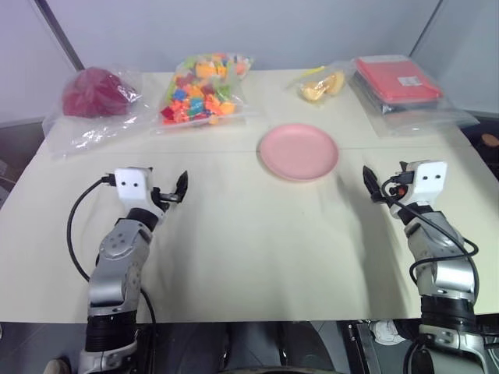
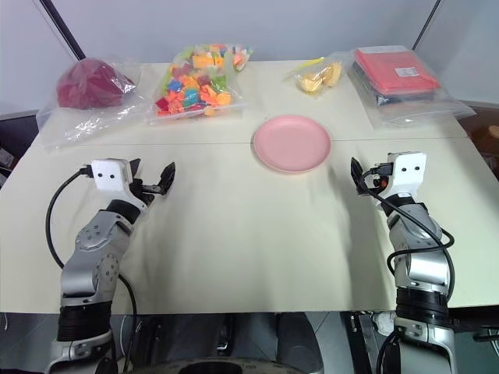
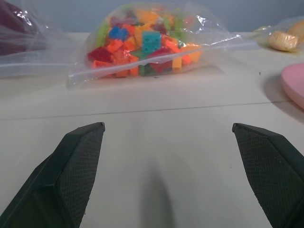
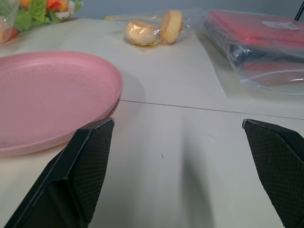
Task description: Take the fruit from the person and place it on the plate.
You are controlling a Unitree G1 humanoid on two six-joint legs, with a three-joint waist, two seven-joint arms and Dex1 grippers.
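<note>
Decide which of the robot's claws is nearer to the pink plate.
Right. The right claw sits just off the pink plate's near right edge; the left claw is farther off, out to its left.

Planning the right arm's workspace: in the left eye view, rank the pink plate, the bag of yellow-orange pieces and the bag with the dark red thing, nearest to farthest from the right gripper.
1. Round pink plate, just to its left.
2. Clear bag of pale yellow-orange pieces, at the far edge.
3. Clear bag holding a dark red thing, far left corner.

Matt pink plate (image 1: 299, 151), clear plastic bags (image 1: 204, 88)
</note>
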